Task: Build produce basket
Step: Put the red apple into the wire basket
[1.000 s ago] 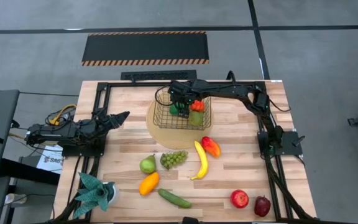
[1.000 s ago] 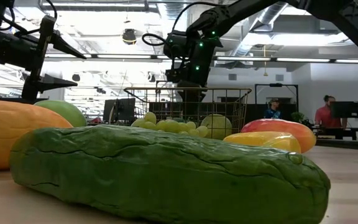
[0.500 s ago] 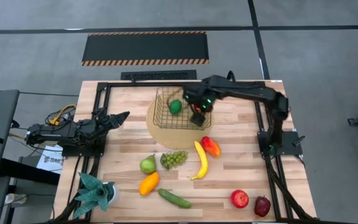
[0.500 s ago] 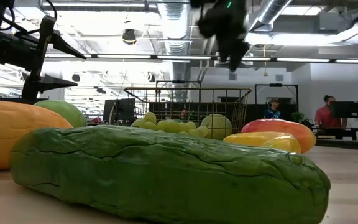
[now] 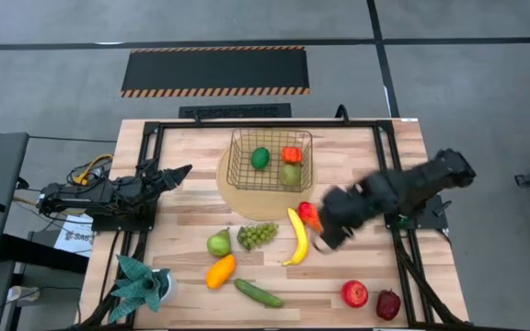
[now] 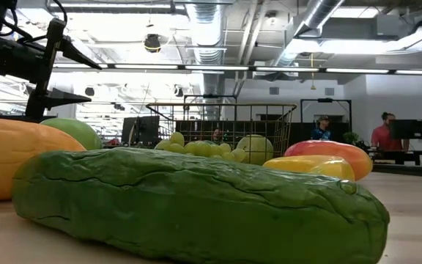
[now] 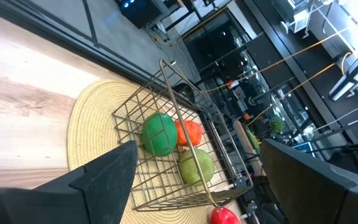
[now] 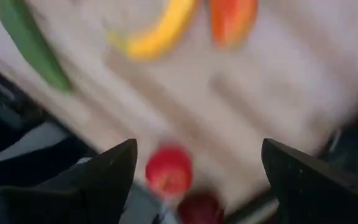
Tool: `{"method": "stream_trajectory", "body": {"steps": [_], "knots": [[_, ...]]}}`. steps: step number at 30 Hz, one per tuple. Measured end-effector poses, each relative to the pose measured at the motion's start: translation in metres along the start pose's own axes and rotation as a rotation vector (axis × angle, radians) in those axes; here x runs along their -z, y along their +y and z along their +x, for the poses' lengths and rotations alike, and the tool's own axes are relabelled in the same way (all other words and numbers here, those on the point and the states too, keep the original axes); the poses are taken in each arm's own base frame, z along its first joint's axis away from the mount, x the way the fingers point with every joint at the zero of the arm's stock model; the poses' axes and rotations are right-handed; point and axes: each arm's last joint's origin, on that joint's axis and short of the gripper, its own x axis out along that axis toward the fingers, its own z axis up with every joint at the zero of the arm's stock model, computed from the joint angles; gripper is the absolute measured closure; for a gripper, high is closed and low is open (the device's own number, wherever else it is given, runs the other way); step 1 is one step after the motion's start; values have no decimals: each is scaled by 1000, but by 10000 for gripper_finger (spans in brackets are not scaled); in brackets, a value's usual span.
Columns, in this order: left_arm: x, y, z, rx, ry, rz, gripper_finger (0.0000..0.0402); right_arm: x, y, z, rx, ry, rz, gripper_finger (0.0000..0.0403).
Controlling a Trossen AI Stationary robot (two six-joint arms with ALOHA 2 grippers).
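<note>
Wooden planks make up the table [image 5: 357,267], and a gray floor lies all around it. Far behind the table, in the low view, two people [image 6: 384,132] sit at desks.

The right gripper [image 5: 325,234] hangs over the middle of the table with its fingers spread wide and nothing held between them. It looks blurry. The red-orange mango [image 5: 313,216] is just beside it, partly hidden under the arm. The yellow banana [image 5: 297,237] lies close by too. The two red apples [image 5: 354,293] sit near the gripper, toward the table's front edge, and the darker one [image 5: 388,304] is next to the brighter one. The right wrist view shows the cucumber [image 8: 27,43], the banana, the mango and both apples below the open fingers [image 8: 98,180].

The wire basket [image 5: 270,187] stands farther from the right gripper, on a round tan mat [image 5: 233,198]. Inside the basket are a green round fruit [image 5: 259,157], a small red-orange thing [image 5: 291,154] and a pale green fruit [image 5: 290,174].

The green grapes [image 5: 257,234], the green pear [image 5: 218,243] and an orange-yellow fruit [image 5: 220,271] lie past the banana from the right gripper. A teal potted plant [image 5: 139,283] stands at the table's corner.

The left gripper [image 5: 168,175] waits at the left side of the table, pointing at the basket, fingers apart and empty.
</note>
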Motion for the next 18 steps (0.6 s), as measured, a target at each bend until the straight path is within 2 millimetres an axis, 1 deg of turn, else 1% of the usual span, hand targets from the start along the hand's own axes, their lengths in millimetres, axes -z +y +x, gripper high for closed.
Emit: {"method": "stream_trajectory", "body": {"steps": [2, 5, 8, 12, 15, 18], "knots": [[0, 0, 0, 0, 0, 1, 74, 28, 1, 10, 31, 69, 77, 40], [0, 0, 0, -7, -7, 3, 74, 63, 6, 29, 66, 131, 185, 40], [-1, 1, 0, -17, -24, 10, 74, 88, 15, 48, 52, 152, 213, 40], [-1, 1, 0, -22, -28, 11, 74, 111, 32, 78, 2, 173, 171, 40], [-1, 1, 0, -22, -26, 8, 74, 120, 43, 98, 6, 177, 149, 40], [-1, 1, 0, -24, -25, 10, 74, 125, 48, 113, 53, 174, 138, 40]]}}
